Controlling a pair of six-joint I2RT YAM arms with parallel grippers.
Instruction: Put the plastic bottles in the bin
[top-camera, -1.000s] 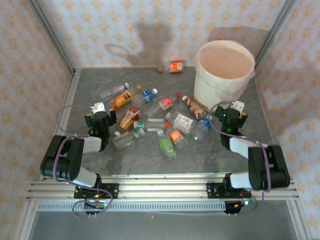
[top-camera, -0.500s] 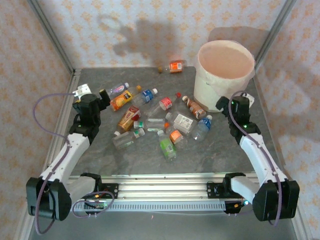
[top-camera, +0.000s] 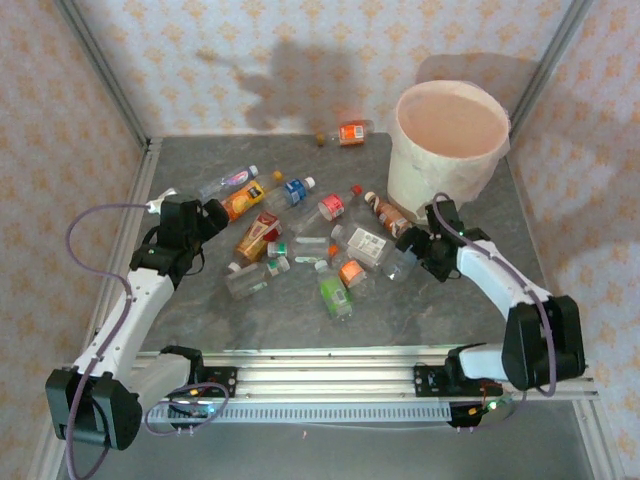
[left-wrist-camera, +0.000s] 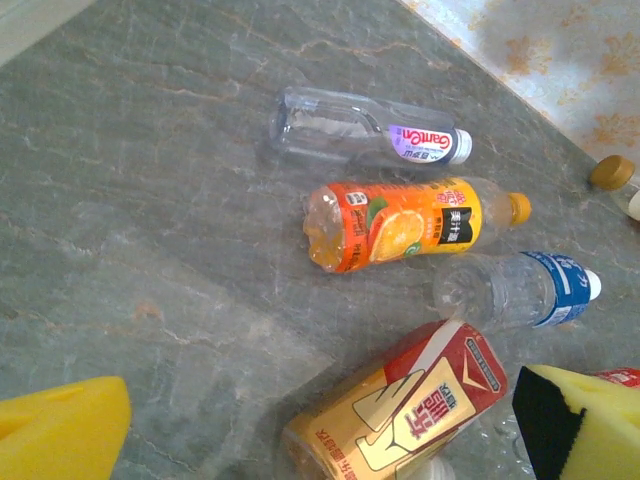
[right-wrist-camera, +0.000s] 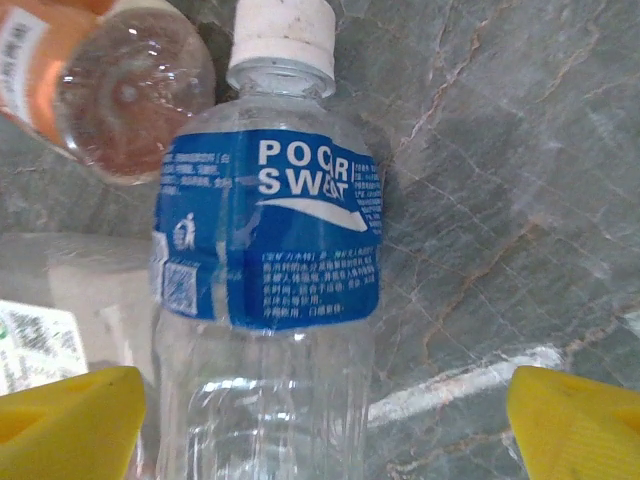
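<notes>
Several plastic bottles (top-camera: 320, 235) lie scattered over the grey table in front of the cream bin (top-camera: 432, 180), which stands at the back right. My left gripper (top-camera: 208, 214) hangs open over the left edge of the pile, its yellow fingertips (left-wrist-camera: 62, 432) wide apart above a red and gold bottle (left-wrist-camera: 400, 408); an orange bottle (left-wrist-camera: 400, 222) and a clear bottle (left-wrist-camera: 360, 138) lie beyond. My right gripper (right-wrist-camera: 325, 425) is open and straddles a blue-labelled white-capped bottle (right-wrist-camera: 265, 240), which lies close to the left finger (right-wrist-camera: 70, 420), with a gap on the right.
One orange bottle (top-camera: 350, 132) with a brown cap (top-camera: 320, 139) lies at the back beside the bin. A green-labelled bottle (top-camera: 335, 295) is the nearest to the front edge. Patterned walls close in the table on three sides.
Both arms unfolded from their bases. The left gripper swung out and rose by the left bottles. The right gripper moved from beside the bin down over the blue-labelled bottle.
</notes>
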